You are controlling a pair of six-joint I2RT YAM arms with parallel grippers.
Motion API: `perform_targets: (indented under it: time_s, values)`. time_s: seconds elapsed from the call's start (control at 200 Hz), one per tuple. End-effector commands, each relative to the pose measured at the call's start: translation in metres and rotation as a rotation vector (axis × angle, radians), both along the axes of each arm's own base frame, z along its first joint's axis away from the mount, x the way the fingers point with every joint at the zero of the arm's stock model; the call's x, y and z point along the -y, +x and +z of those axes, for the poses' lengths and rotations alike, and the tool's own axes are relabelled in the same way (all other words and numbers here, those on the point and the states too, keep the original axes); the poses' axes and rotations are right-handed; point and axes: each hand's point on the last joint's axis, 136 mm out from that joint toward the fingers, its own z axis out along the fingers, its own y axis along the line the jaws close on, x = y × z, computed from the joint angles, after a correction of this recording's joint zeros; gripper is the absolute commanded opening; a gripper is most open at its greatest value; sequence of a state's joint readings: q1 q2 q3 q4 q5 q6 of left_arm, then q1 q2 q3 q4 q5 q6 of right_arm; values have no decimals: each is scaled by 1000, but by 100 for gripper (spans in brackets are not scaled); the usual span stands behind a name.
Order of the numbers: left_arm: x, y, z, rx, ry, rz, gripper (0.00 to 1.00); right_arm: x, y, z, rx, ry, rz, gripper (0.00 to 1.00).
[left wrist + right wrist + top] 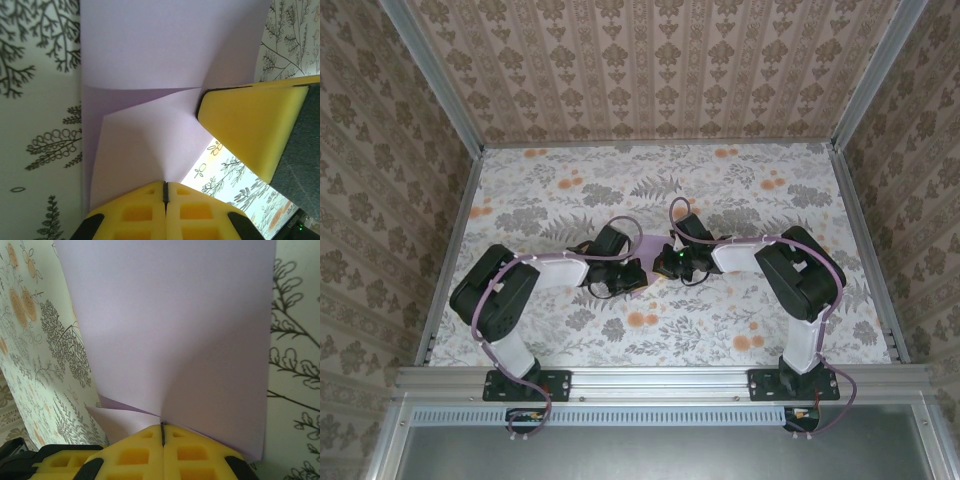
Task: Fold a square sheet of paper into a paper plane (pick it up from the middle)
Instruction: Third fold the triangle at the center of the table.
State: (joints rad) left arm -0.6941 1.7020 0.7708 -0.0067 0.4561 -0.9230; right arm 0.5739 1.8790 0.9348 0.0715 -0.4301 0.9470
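The square sheet of paper (pixel 649 243) is lavender and sits at the table's middle, mostly covered by the two wrists. My left gripper (pixel 624 272) is shut on the paper (pixel 165 50): its yellow fingertips (pixel 150 200) meet with the sheet's edge pinched in the seam, and one flap is creased up and folded over. My right gripper (pixel 670 263) is shut on the same sheet (pixel 170 325), which bends up from its closed fingertips (pixel 180 440). In the left wrist view the right gripper's yellow finger (pixel 250 130) lies against the paper's right side. No paper plane shape shows.
The floral tabletop (pixel 650 180) stretches around the arms, fenced by aluminium rails (pixel 455 250) and patterned walls. Both arm bases (pixel 525 385) stand at the near edge. Part of the left gripper's yellow finger (pixel 55 462) shows low left in the right wrist view.
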Motion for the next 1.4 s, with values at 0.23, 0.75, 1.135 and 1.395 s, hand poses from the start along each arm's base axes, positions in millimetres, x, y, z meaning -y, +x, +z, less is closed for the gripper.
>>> perform_targets:
  time_s: [0.23,0.75,1.135,1.395]
  values:
    - [-6,-12,13,-14,-30,-9,6,38,-35,-61,-190,-197,-49,0]
    - [-8,-28,9,-58,-5,-31,9,38,-38,-68,-211,-202,-47,0]
    - [-30,-27,-11,-73,81,19,9,40,-40,-70,-220,-212,-42,0]
    - [-37,-31,-19,-90,83,41,8,42,-41,-71,-227,-221,-42,0]
